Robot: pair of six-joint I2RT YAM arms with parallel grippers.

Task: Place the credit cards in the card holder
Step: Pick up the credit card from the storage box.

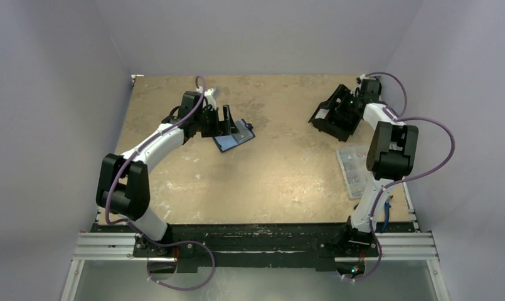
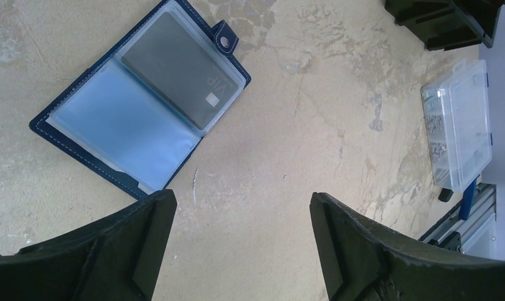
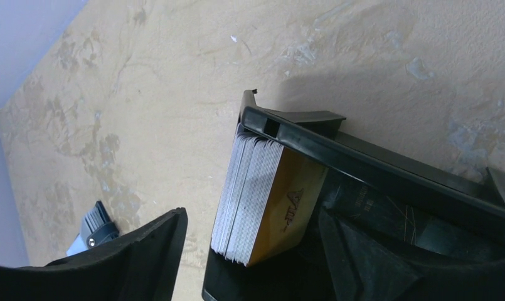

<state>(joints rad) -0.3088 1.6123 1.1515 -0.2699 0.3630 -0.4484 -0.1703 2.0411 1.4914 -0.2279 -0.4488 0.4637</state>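
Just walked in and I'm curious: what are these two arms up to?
They are filing cards into a card holder. The left fingers hang open near it; it lies spread open with one dark card in a sleeve. The right fingers are open at a stack of cards standing in a black box, holding none.

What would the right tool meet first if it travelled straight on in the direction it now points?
Most likely the stack of cards standing in the black box: it lies straight ahead of the right tool, framed by its open fingers. Depth is hard to judge.
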